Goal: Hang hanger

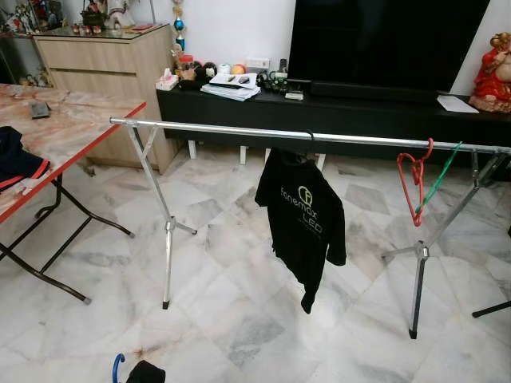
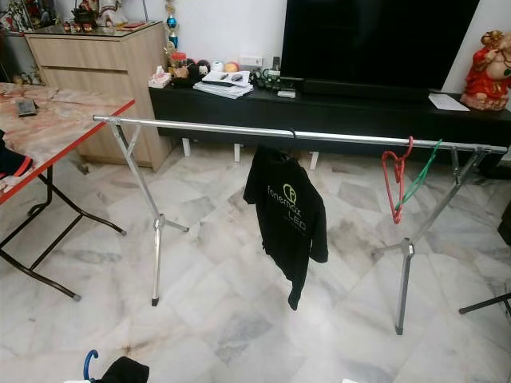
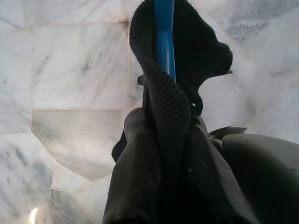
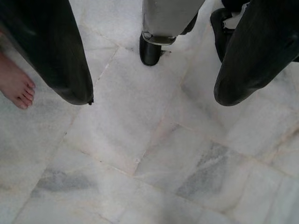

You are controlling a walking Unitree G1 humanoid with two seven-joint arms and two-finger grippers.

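Nearest, at the lower edge of the head views, the blue hanger (image 1: 117, 367) with a black garment (image 1: 146, 372) draped on it sits low on the robot's left side. In the left wrist view the left gripper (image 3: 161, 140) has its black fingers closed around the bunched dark fabric and the hanger's blue shaft (image 3: 164, 37), which runs straight out along the fingers and away from the wrist. So the load is in the left arm, and that arm is the one placed to do the hanging.

The right gripper (image 4: 154, 56) points down at the marble floor (image 4: 140, 158), its two fingers spread well apart with nothing between them; a person's bare foot (image 4: 16, 86) stands near it.

Ahead and above the carried hanger, the silver rail (image 1: 239, 132) of the drying rack runs left to right across the view, so the hook has to go up and forward to reach it. The long bare stretch of rail toward the left leg (image 1: 166, 231) lies most directly ahead of the left arm, and looks the likeliest spot.

Further right along the rail hangs a black shirt (image 1: 303, 223) with a printed logo, then a red hanger (image 1: 415, 179) and a green hanger (image 1: 441, 175) close together near the right leg.

To the left stands a red-edged surface (image 1: 72, 120) carrying a dark cloth (image 1: 16, 159). Farthest back, a low black TV console (image 1: 335, 108) holds papers and small items.
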